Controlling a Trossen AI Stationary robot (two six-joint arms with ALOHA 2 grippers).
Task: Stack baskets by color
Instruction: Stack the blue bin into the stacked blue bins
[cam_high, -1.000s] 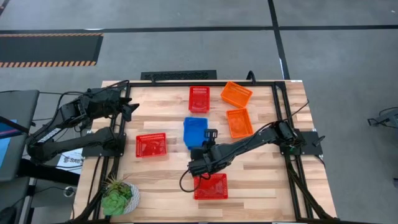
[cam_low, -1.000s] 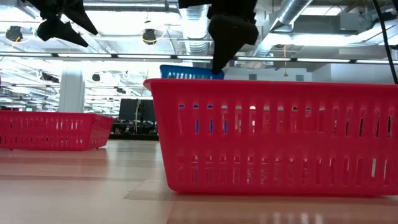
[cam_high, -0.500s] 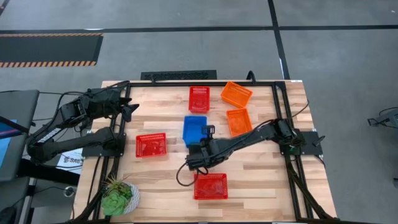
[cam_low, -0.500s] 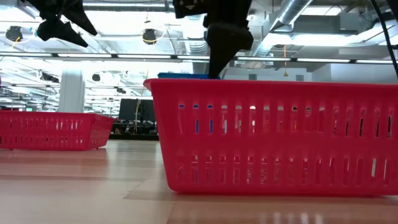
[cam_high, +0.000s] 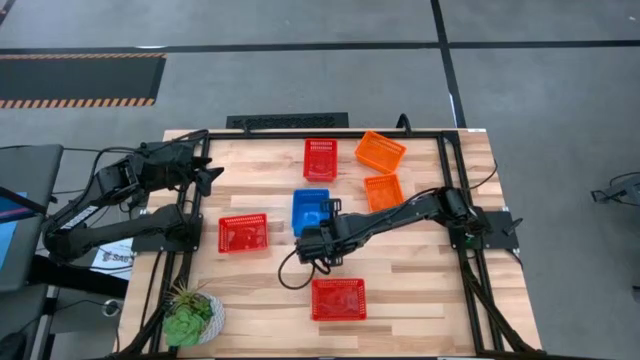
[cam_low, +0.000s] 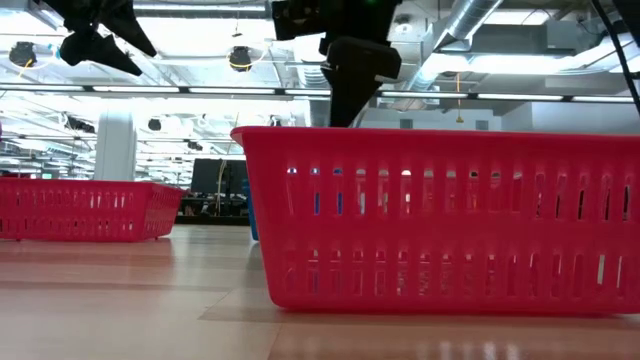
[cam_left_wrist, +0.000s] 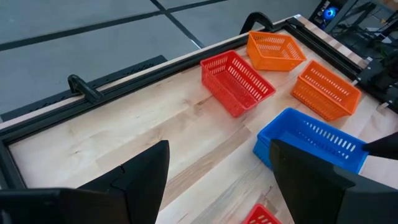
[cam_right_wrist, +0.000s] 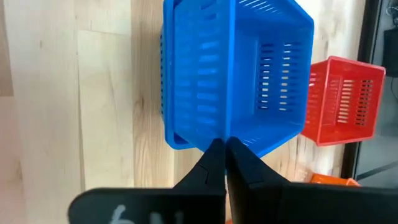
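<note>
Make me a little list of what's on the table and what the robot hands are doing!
blue baskets: stacked at mid-table
red baskets: three, apart
orange baskets: two, far right side
right gripper: shut on the blue stack's near rim
left gripper: open, raised at the table's left edge
plant: near left corner

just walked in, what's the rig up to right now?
It is sorting baskets by color. The right gripper is shut on the near rim of the blue basket stack at mid-table. The left gripper waits open, raised over the table's left edge. Three red baskets and two orange baskets lie separately, not yet stacked.
</note>
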